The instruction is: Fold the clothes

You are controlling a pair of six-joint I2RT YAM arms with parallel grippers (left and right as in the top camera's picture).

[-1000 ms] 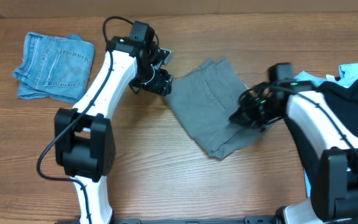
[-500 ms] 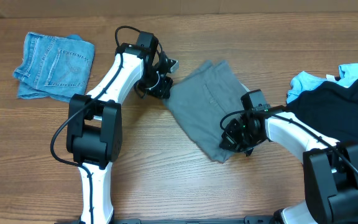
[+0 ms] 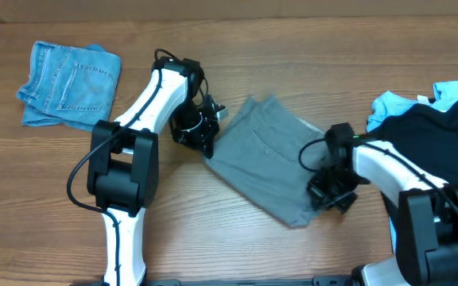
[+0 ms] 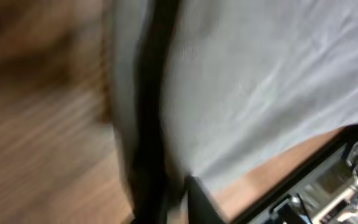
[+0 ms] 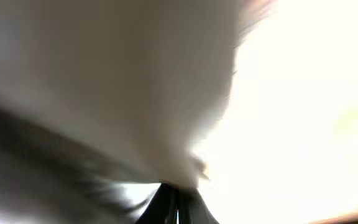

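**Two corners in hand, one grip I can't vouch for**

The grey shorts lie mid-table, skewed, running from far left to near right. My left gripper sits at their left edge and my right gripper at their near right corner.

My right jaws are pressed together. On that wrist view the grey cloth draws down to a point right where the tips meet, so I judge that I am pinching a thin bit of the shorts. My left jaws I cannot call. That wrist view is a smear of grey fabric with one dark fold running through it, and nothing shows whether the cloth is clamped or just draped against it.

The risks, as I judge them:
- If the left side has no real hold, a lift or drag moves only one corner, and the shorts twist and bunch instead of folding flat.
- The right pinch looks shallow, so a quick pull could slip it off the hem.
- I may have only the top layer, and then the fold would peel open.

Both wrist views are badly blurred, and the right one is washed out white on one side. The black garment and light-blue garment at the right run off the frame, partly behind my right arm. The folded denim shorts lie far left, well apart.
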